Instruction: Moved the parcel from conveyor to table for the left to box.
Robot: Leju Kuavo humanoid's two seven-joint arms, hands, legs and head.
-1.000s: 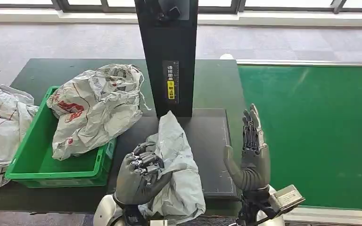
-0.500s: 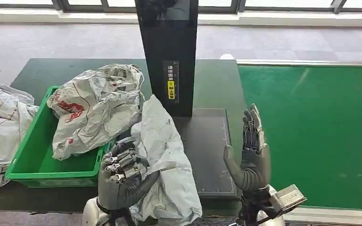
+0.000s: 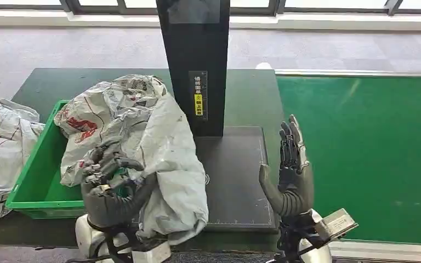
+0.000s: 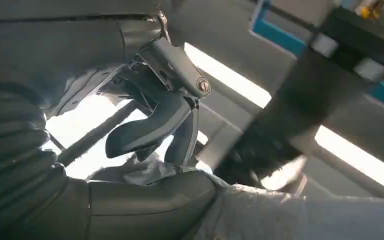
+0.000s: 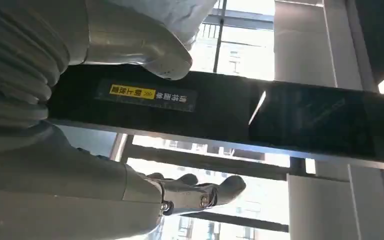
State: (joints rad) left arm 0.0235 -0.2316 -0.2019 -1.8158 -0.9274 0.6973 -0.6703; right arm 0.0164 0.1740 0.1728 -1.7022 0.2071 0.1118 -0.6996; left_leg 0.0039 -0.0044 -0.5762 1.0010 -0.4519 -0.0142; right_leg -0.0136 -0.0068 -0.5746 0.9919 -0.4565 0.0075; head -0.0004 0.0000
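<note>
Left hand gripped the crumpled grey plastic parcel bag, fingers curled into its left side, thumb under the fold; the left wrist view showed the dark fingers pressed on grey film. The parcel was held up off the dark worktop, its lower end hanging over the front-left corner of the flat black scale pad, its upper end leaning against the other parcel in the box. It was not down in the box; whether it touched the pad underneath could not be told.

Green plastic crate sat just left of the scale pad, on the worktop. A white crumpled bag with red print lay in the crate, spilling over its right rim, touching the held parcel. More white bags with red print were piled left of the crate.

Tall black scanner post stood at the back edge of the scale pad, with a small yellow label on its front face.

Right hand was raised upright just beside the right edge of the scale pad, fingers straight and spread, thumb out, holding nothing. Green conveyor belt ran right of the scale pad, beyond the right hand.
</note>
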